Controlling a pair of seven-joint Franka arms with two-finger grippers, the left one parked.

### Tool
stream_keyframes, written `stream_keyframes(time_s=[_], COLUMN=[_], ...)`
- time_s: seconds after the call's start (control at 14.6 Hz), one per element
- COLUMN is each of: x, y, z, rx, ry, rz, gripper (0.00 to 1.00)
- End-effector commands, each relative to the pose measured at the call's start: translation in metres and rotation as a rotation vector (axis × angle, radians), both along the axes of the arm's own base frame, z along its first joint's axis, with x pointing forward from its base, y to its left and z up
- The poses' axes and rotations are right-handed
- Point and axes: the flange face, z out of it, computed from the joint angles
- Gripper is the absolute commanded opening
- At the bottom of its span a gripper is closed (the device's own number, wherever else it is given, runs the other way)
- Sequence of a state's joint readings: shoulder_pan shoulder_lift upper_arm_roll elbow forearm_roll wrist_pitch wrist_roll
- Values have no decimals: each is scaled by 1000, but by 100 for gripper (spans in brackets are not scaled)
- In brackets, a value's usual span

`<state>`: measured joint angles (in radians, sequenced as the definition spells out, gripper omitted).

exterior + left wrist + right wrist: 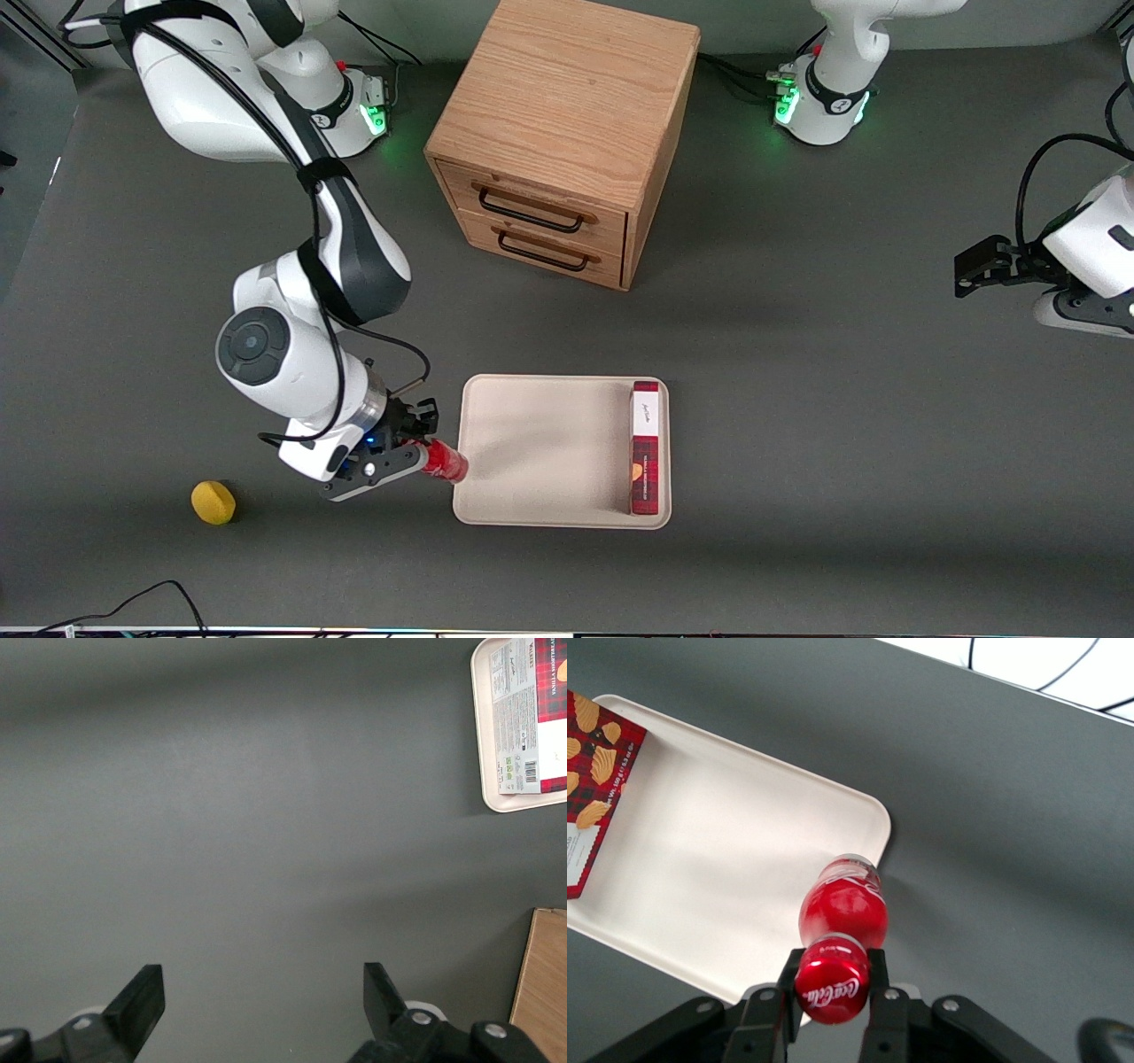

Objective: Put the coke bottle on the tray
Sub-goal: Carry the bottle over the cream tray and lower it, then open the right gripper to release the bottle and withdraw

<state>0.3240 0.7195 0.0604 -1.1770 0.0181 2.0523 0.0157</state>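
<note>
My right gripper (416,452) is shut on the coke bottle (443,463), a small glossy red bottle with a red cap and white lettering. In the right wrist view the fingers (877,979) clamp the bottle (842,912) by its cap. The bottle hangs over the rim of the beige tray (540,443) near the middle of the tray's edge nearest the working arm. The tray (735,868) is flat with rounded corners and a low rim. The bottle does not touch the tray.
A long red plaid box (646,447) lies in the tray along its edge toward the parked arm. A wooden two-drawer cabinet (558,133) stands farther from the front camera. A yellow round object (213,502) lies on the table toward the working arm's end.
</note>
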Motion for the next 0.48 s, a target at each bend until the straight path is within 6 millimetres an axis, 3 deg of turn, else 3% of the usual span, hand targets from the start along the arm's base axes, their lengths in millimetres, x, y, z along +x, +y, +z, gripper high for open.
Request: stream_keyframes(time_s=[0.0,0.41], x=[7,11], y=[16,25], z=[-8,-46], rx=[4,-16], ry=[-48,-67], rz=[6,25], gripper=[0,0])
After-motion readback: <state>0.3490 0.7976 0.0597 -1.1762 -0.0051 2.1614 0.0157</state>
